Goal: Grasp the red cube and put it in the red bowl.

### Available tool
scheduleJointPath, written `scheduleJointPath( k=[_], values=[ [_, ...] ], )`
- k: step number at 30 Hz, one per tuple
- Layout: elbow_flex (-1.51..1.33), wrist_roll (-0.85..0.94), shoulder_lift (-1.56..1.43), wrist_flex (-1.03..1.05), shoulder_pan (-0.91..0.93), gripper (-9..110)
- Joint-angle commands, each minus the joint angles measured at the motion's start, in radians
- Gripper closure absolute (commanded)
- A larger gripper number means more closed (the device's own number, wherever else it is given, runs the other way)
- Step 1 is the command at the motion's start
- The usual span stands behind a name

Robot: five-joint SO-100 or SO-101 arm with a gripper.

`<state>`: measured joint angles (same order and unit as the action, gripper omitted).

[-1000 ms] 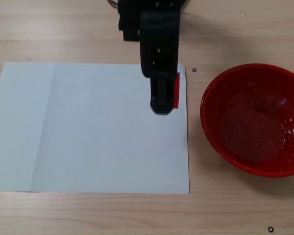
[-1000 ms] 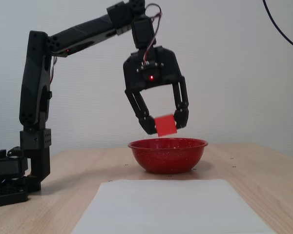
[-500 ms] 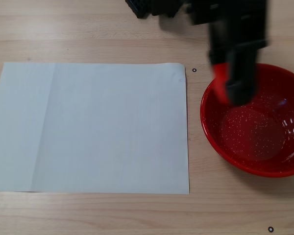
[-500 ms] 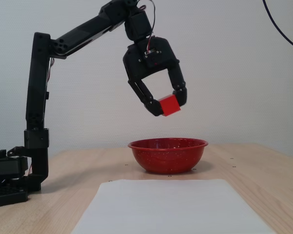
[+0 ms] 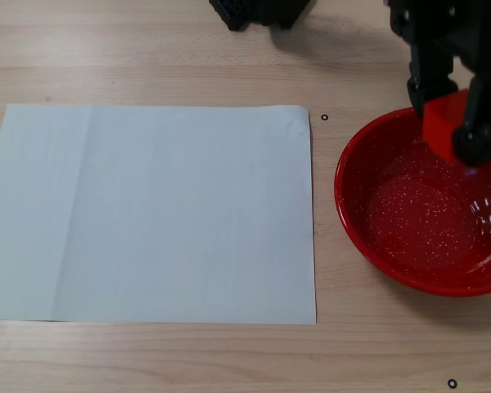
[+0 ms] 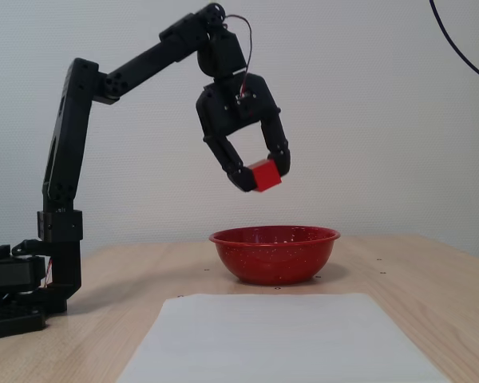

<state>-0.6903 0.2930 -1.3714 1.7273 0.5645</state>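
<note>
Above the red bowl (image 6: 274, 252), end effector (image 6: 259, 175) was clamped on the red cube (image 6: 264, 175); best to lower toward center before releasing, avoiding bounce-out.

The red cube (image 5: 448, 124) is a plain, bright, matte red, while the red bowl (image 5: 368, 237) is a glossy, deeper red scattered all over with fine white speckles. The claw (image 6: 256, 170) and its arm (image 6: 128, 72) are black, and a sheet of paper (image 5: 155, 213) is plain white with a faint vertical crease line. The tabletop (image 5: 147, 49) is pale beige wood with a light grain and a few tiny black ring marks, and the wall (image 6: 383, 120) is off-white.
</note>
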Motion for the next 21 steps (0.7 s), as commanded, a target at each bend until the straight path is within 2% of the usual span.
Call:
scheduleJointPath(
  k=[1,15,16,18,21],
  values=[
    [0.052,0.02,-0.018,-0.011,0.008,101],
    [0.066,-0.023,0.133,-0.048,-0.011,100],
    [0.066,-0.029,0.133,-0.048,-0.011,96],
    [0.069,-0.037,0.129,-0.037,-0.011,78],
    [0.095,-0.044,0.121,-0.023,-0.011,65]
  ],
)
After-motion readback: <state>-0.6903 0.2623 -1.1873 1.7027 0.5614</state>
